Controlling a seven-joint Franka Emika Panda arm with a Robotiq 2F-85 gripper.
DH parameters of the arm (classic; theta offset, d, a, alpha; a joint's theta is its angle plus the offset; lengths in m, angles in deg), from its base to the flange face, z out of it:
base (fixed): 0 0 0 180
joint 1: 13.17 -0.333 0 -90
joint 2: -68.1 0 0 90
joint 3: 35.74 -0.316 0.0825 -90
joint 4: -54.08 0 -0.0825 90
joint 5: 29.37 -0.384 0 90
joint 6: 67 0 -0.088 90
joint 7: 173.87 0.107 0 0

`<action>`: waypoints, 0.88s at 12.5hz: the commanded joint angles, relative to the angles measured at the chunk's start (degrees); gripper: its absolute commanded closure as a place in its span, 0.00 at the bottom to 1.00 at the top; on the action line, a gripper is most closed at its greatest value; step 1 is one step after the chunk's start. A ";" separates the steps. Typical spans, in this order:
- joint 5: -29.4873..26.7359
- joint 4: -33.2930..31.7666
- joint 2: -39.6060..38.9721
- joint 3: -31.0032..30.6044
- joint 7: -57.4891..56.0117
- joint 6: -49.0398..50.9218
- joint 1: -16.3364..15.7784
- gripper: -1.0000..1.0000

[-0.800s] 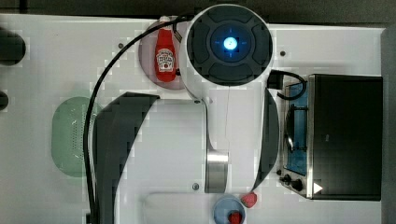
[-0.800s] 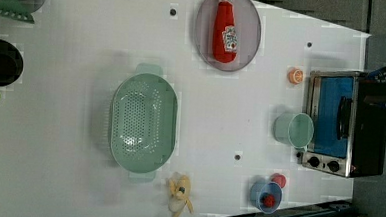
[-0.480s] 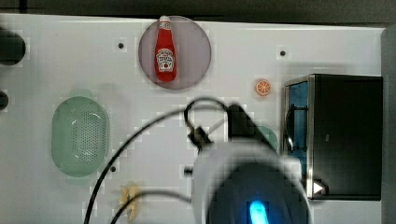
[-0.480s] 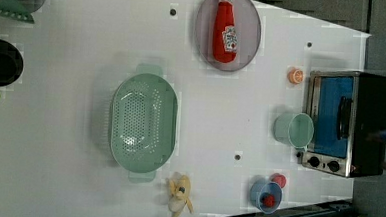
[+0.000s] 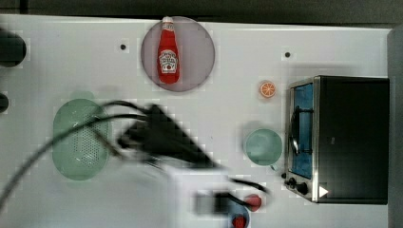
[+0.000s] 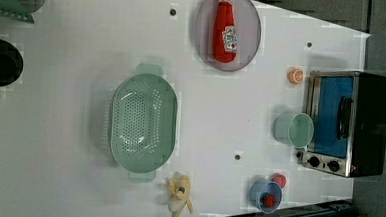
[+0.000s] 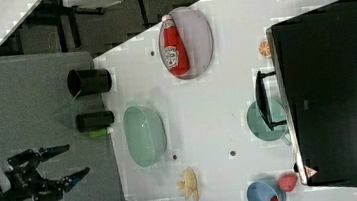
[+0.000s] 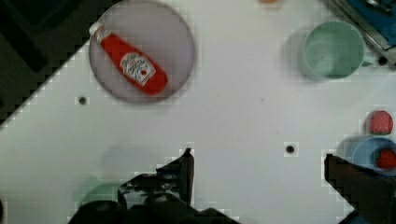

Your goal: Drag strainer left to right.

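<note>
Since the earlier frame the arm had swung toward the top view's left, its gripper [image 7: 60,168] spread open. The strainer [image 6: 142,122] lay beyond the fingertips [image 8: 187,161], untouched, long axis running up-down in the left view, tab handles at both ends.

The gripper [image 7: 74,160] hangs with its two dark fingers [image 7: 54,152] spread wide, clasping nothing.

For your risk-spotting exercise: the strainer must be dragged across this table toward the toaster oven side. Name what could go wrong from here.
1. The gripper is open and has no hold on the strainer yet; a poor hook on the rim may slip.
2. The banana lies close beside the strainer's end and could be swept along.
3. Further along the drag stands the green cup, which could be knocked.
</note>
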 commanded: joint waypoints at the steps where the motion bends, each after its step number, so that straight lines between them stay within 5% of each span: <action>1: -1.69 -3.03 -8.66 -10.93 11.96 0.82 -3.10 0.00; 6: -1.64 -3.63 -21.99 -22.71 41.77 -14.34 -3.20 0.00; 11: 0.52 -5.26 -34.58 -24.91 66.65 -26.10 -3.42 0.00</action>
